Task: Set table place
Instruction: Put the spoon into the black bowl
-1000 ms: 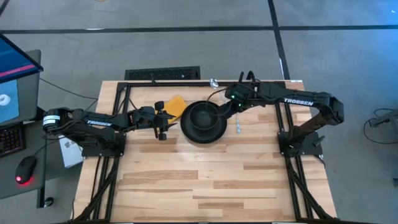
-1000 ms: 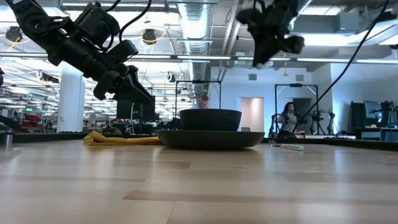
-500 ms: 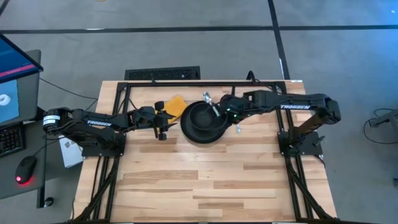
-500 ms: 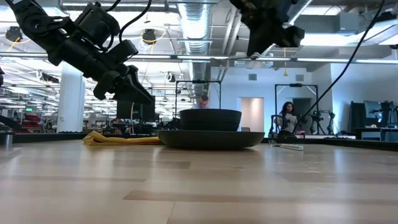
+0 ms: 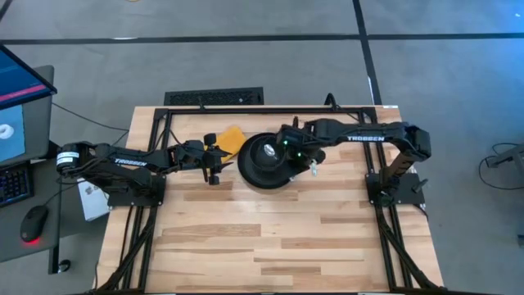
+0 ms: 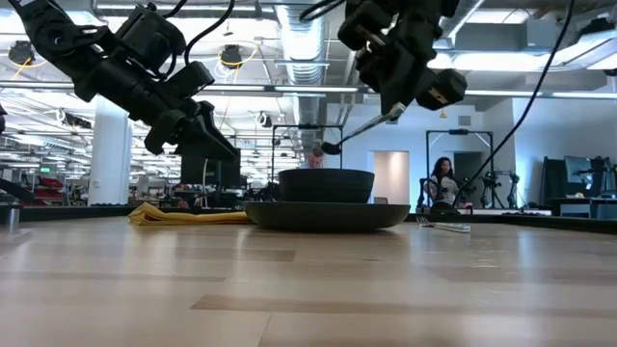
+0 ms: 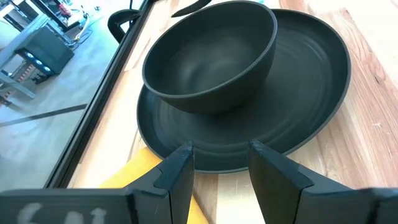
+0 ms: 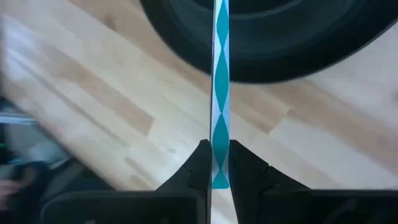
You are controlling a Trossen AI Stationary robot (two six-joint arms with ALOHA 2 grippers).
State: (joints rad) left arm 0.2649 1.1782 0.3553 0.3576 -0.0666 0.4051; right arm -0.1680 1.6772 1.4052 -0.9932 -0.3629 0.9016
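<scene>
A black bowl (image 5: pixel 264 152) sits in a round black plate (image 5: pixel 264 175) at the table's far middle; both also show in the low view, bowl (image 6: pixel 326 183) and plate (image 6: pixel 328 215). A yellow-orange cloth (image 5: pixel 232 138) lies at the plate's far left. A silvery fork (image 5: pixel 313 169) lies on the table to the right of the plate. My right gripper (image 5: pixel 290 148) is shut on a silvery spoon (image 6: pixel 362 130) above the bowl. My left gripper (image 7: pixel 221 167) is open and empty, hovering left of the plate. My right gripper pinches the spoon's handle (image 8: pixel 219 155) between its two fingers, near the handle's free end. The handle runs on ahead along the fingers. The spoon is lifted clear and slants down, its bowl end (image 6: pixel 331 147) lowest, just above the black bowl's rim.
The black metal frame (image 5: pixel 246 109) runs along the table's far edge behind the plate. The near half of the table (image 5: pixel 270 246) is bare wood. People stand in the room far beyond the table in the low view.
My right gripper has carried the spoon from near the table's far edge toward the left and down, to a spot over the black bowl. The spoon now slants down toward the bowl. The left arm has kept still.
</scene>
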